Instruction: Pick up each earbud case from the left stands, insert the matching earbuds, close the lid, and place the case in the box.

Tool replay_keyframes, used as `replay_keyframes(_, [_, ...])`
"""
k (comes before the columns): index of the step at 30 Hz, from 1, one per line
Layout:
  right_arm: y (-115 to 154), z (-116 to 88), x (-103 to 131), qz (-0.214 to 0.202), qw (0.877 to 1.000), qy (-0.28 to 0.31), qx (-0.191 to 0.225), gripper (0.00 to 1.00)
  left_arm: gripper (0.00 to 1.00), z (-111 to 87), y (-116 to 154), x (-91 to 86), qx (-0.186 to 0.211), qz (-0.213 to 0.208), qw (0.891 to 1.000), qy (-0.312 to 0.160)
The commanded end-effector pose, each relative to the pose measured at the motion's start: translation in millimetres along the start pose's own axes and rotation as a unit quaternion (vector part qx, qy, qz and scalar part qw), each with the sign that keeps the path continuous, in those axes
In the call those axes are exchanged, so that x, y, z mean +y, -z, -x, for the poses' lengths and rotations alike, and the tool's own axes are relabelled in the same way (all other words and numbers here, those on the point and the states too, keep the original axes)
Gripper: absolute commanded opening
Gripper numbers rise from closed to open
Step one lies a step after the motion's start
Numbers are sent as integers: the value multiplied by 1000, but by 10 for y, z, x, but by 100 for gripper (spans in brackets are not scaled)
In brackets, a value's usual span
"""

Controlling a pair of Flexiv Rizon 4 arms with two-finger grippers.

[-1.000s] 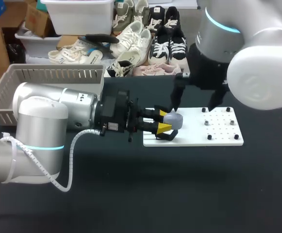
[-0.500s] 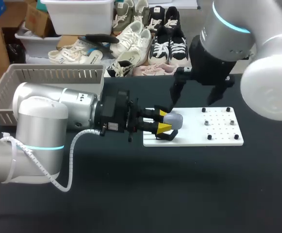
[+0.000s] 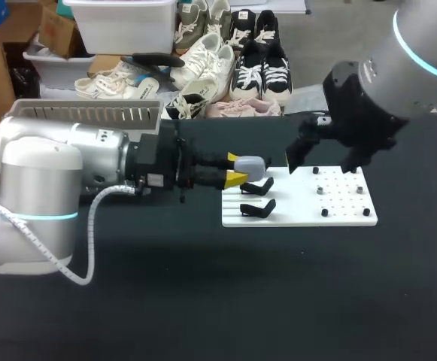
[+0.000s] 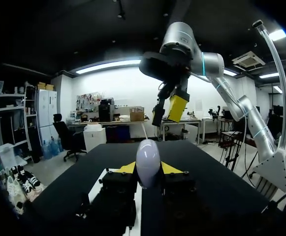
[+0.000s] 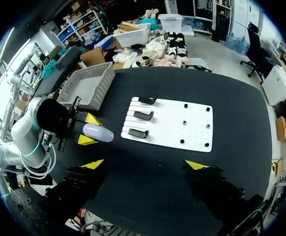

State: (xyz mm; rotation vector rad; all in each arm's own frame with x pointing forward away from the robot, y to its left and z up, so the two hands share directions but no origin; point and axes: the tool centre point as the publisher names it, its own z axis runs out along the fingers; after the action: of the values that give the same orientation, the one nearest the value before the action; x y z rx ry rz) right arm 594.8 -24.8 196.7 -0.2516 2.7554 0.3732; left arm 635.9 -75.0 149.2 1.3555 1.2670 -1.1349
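Table (image 3: pixel 203 301): L gripper (image 3: pixel 235 168) clamps grey case (image 3: pixel 253 165), poking fwd; R gripper (image 5: pixel 145 164) wide open.

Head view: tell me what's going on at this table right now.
The left gripper is shut on a pale grey earbud case, holding it in the air at the left end of the white board, above the black stands. The right wrist view shows all the stands bare. The right gripper hangs over the board's far side, fingers open, holding nothing. A grey basket sits at the table's far left corner.
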Motion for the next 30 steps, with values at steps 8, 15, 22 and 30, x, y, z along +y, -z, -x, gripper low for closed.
replay_keyframes(8, [0, -39, -9, -1, 1000, -1, -24, 100, 0, 71, 839, 74, 29, 107, 994, 14])
replay_keyframes(15, [0, -39, -9, -1, 1000, -1, -24, 100, 0, 16, 1311, 437, 69, 171, 983, 20])
replay_keyframes(22, [0, -39, -9, -1, 1000, -1, -24, 100, 0, -70, 1644, 781, 92, 221, 971, 30])
replay_keyframes(30, [0, -39, -9, -1, 1000, -1, -24, 100, 0, -259, 2005, 1119, 124, 273, 952, 65])
